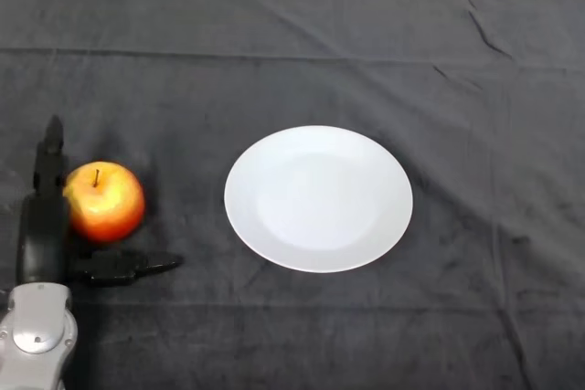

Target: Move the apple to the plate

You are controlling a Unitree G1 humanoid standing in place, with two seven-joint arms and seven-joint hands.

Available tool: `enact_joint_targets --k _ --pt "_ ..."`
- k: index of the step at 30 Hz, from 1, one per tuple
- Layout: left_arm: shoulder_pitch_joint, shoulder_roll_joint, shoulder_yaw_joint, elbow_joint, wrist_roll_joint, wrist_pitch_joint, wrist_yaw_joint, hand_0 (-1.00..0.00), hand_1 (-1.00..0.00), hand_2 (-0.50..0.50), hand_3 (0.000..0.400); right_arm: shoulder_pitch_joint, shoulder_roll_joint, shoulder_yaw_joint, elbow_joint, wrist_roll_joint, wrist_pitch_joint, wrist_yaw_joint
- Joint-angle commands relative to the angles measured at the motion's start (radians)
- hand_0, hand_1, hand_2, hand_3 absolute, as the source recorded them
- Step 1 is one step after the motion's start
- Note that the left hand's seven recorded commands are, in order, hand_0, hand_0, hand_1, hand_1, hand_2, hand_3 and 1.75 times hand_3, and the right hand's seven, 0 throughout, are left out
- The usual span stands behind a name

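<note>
A red and yellow apple [104,201] stands upright on the dark cloth at the left, stem up. A white round plate [318,198] lies empty in the middle of the table, to the right of the apple and apart from it. My left hand [43,237] is open around the apple. Its fingers [47,163] reach straight up along the apple's left side, and its thumb [128,268] stretches out below the apple. The palm sits at the apple's lower left, touching or nearly touching it.
The dark cloth [457,89] covers the whole table, with creases at the back right. The table's far edge runs along the top of the view.
</note>
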Motion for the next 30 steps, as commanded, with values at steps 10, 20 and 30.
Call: enact_joint_targets --k 10,20,30 --pt "-0.053 0.019 -0.046 0.059 0.022 -0.026 0.035 -1.00 -1.00 0.00 0.400 0.077 0.029 0.0187 0.057 -0.0393 0.022 0.0027" --pt "-0.057 0.045 -0.048 -0.013 0.029 0.006 0.052 -1.00 -1.00 0.00 0.400 0.076 0.029 0.0188 0.059 -0.0398 0.021 0.0024" --pt "-0.047 0.038 -0.062 -0.167 0.047 0.070 0.089 -1.00 -1.00 0.00 0.400 0.077 0.029 0.0184 0.057 -0.0396 0.022 0.0025"
